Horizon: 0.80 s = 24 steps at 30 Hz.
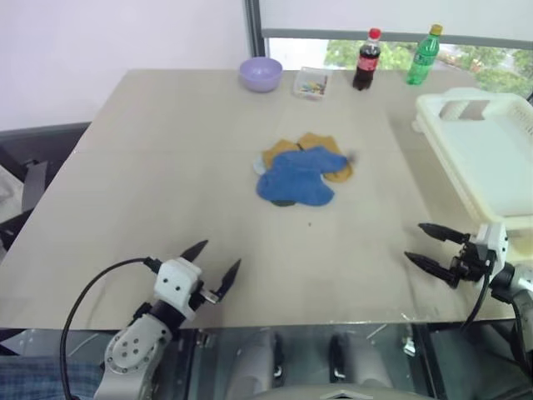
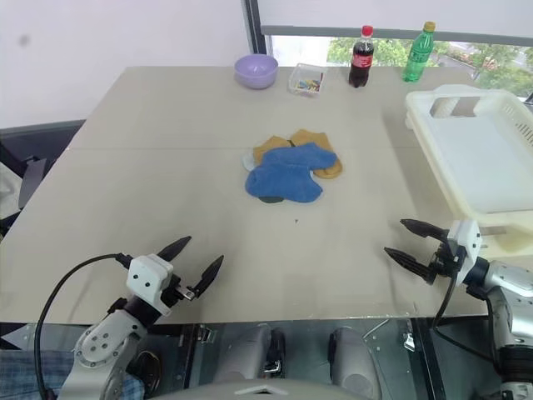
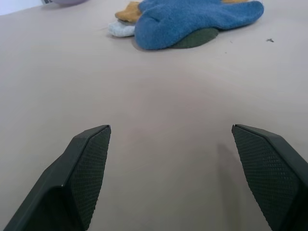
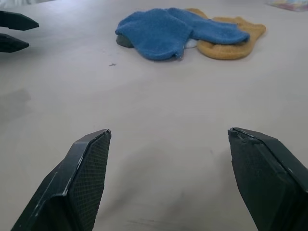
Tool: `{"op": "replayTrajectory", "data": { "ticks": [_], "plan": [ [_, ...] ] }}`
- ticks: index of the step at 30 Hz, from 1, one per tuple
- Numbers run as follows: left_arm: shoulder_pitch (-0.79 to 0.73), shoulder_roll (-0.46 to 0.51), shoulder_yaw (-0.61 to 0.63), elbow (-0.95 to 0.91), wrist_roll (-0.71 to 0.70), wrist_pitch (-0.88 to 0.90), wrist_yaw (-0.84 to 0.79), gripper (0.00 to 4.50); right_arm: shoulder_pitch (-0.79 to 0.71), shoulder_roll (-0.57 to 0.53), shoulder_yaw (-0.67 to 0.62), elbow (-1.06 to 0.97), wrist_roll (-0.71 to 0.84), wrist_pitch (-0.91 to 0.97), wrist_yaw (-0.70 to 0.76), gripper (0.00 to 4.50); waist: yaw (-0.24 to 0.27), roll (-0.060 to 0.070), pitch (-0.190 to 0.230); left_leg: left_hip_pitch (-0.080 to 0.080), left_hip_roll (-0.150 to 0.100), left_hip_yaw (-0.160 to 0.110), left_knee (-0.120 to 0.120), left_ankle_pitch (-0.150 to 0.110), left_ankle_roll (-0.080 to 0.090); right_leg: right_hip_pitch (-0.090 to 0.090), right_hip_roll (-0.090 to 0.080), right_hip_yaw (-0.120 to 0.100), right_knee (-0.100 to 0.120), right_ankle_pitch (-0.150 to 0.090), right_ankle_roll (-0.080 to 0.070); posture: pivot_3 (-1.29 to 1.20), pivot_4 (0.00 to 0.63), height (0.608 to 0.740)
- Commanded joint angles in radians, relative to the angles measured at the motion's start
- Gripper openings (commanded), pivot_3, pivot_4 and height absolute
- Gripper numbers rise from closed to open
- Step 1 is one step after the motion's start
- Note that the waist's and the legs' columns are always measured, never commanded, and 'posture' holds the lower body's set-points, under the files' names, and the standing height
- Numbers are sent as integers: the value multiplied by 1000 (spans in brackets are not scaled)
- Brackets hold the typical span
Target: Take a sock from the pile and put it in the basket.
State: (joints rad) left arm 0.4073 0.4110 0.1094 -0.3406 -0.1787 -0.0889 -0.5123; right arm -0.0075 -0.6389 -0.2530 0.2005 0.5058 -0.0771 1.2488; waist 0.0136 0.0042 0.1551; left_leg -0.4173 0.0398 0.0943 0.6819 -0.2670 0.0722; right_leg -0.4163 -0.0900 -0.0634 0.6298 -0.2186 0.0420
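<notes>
The pile (image 1: 301,171) of socks lies mid-table: royal blue ones on top, mustard-yellow ones behind, a pale bit and a dark one at the edges. The same pile (image 3: 192,21) lies ahead of my left fingers, and the pile (image 4: 185,33) also lies ahead of my right ones. The cream-white slotted basket (image 1: 479,146) stands at the table's right edge. My left gripper (image 1: 218,262) hovers open near the front edge, empty. My right gripper (image 1: 423,245) is open and empty at the front right, just below the basket.
Along the far edge stand a lilac bowl (image 1: 261,73), a small clear box (image 1: 311,83) with coloured bits, a cola bottle (image 1: 366,60) and a green bottle (image 1: 423,55). Bare tabletop (image 1: 166,183) stretches between the grippers and the pile.
</notes>
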Motion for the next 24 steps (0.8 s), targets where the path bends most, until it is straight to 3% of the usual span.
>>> {"op": "replayTrajectory", "data": {
  "ticks": [1, 3, 6, 14, 24],
  "plan": [
    [7, 34, 29, -8, -31, -29, -48, 4359, -6, -29, 17, -20, -28, 0, 9, 3977, 0, 0, 0, 0, 0, 0, 0, 0, 0, 0, 0, 0, 0, 0, 0, 0, 150, 733],
    [36, 71, 49, -64, -208, -12, -186, 4359, -29, 12, 63, -115, -15, 64, -45, 3977, -2, 0, 0, 0, 0, 0, 0, 0, -1, 0, -2, 0, 0, 0, 0, 0, 150, 733],
    [53, 120, 110, -103, -341, 18, -268, 4359, -82, 65, 145, -249, -35, 181, -161, 3977, -16, 0, 1, 0, 3, 0, 0, -2, -4, -1, -2, 0, 0, 0, 0, 0, 150, 733],
    [38, 239, 235, -99, -412, 67, -371, 4359, -355, 220, 352, -154, -276, 389, -472, 3977, -24, 0, 3, -2, 0, 0, 0, -1, -6, -3, -1, -2, 2, 0, -1, 0, 150, 733],
    [78, 271, 303, -120, -415, 95, -432, 4359, -550, 378, 374, 83, -270, 496, -518, 3977, -32, -1, 4, -4, 1, 1, 0, 4, -6, -4, 3, -2, 1, 1, 0, 0, 150, 733]
  ]
}}
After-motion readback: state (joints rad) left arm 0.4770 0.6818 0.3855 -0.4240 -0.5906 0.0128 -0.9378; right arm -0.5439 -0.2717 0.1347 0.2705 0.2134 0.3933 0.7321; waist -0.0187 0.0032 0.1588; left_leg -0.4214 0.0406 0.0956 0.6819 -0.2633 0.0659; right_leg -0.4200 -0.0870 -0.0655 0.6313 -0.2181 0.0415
